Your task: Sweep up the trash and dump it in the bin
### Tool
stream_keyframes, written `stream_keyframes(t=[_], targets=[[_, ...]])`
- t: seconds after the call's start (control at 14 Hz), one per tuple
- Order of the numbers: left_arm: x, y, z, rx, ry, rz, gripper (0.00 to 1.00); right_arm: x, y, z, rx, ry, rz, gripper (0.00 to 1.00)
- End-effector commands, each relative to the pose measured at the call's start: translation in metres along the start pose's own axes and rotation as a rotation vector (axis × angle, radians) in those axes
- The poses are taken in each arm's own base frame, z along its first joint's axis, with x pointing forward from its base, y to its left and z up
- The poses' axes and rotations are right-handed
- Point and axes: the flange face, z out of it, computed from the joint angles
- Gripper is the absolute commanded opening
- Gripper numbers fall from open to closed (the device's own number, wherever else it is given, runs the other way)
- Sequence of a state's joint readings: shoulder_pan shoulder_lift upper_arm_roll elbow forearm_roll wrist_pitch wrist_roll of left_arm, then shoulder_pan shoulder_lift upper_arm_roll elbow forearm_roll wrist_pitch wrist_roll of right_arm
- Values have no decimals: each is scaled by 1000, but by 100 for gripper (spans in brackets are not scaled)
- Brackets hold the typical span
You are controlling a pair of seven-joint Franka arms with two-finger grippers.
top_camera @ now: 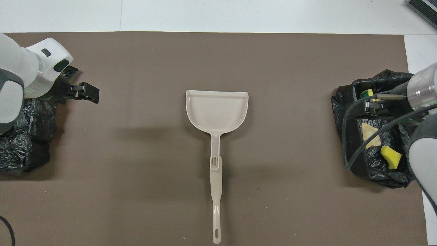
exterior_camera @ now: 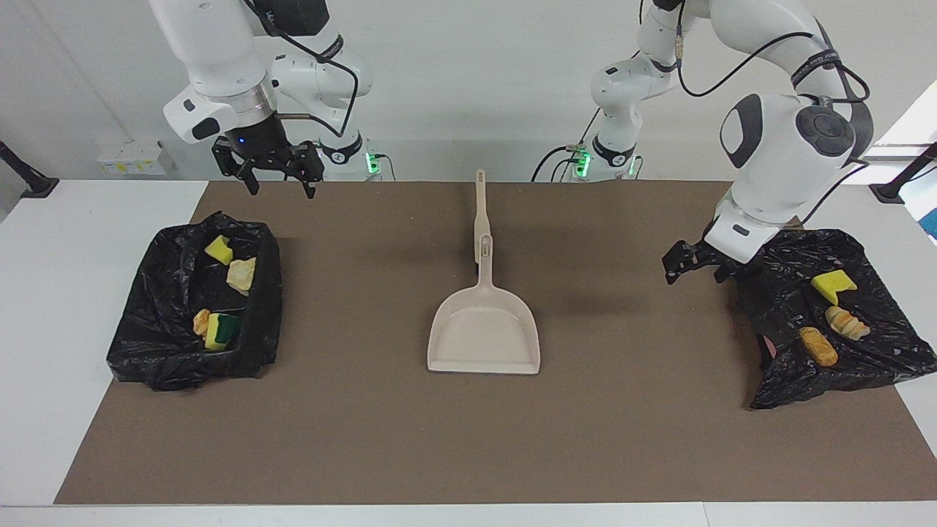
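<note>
The trash lies in two black-bagged bins. The bin [exterior_camera: 157, 344] at the right arm's end holds yellow sponge pieces [exterior_camera: 218, 249] and tan lumps [exterior_camera: 241, 274]. In the bin [exterior_camera: 776, 293] at the left arm's end lie a yellow sponge [exterior_camera: 832, 284] and two bread-like lumps [exterior_camera: 818, 345]. My left gripper [exterior_camera: 694, 269] hangs open and empty high above the mat, beside that bin's inner edge. My right gripper [exterior_camera: 278, 176] waits open and empty, raised over the robots' edge of the mat by its bin.
A beige dustpan [exterior_camera: 483, 329] lies empty mid-mat, its handle pointing at the robots. A beige brush handle [exterior_camera: 479, 201] lies in line with it. A brown mat [exterior_camera: 468, 439] covers the table. Small crumbs dot the mat [top_camera: 266, 205] near the robots.
</note>
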State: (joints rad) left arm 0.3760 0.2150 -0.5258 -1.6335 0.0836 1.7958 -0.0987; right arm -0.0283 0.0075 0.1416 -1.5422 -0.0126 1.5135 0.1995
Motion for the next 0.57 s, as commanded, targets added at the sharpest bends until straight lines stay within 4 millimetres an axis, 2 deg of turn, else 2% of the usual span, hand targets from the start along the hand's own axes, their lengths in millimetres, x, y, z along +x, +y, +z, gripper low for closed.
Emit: stream_keyframes(t=[0.0, 0.29, 0.5], targets=[[-2, -7, -6, 26, -17, 60, 100, -3, 4, -1, 26, 13, -9, 100], [-3, -1, -8, 29, -16, 66, 100, -3, 3, 0, 25, 10, -11, 100], [-4, -12, -23, 39, -36, 48, 100, -3, 3, -1, 25, 11, -11, 100]])
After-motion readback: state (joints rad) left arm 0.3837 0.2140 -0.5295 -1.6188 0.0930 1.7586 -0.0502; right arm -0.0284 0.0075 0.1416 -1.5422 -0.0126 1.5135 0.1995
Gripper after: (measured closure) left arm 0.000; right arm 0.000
